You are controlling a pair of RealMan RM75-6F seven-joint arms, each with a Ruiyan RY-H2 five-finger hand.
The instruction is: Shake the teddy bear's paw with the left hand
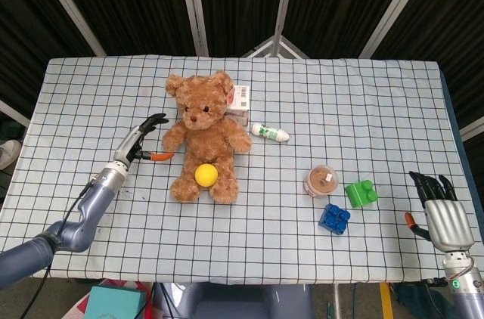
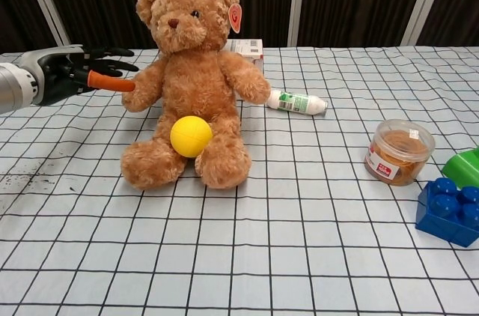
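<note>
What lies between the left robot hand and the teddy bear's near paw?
Nothing: in the chest view the left robot hand has its orange thumb tip at the teddy bear's paw; the head view shows only checked tablecloth around them.

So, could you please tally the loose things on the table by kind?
Bears: 1, bear
Balls: 1, ball
Bricks: 2, green brick, blue brick
Jars: 1, jar
Tubes: 1, tube
Boxes: 1, box
Total: 7
</note>
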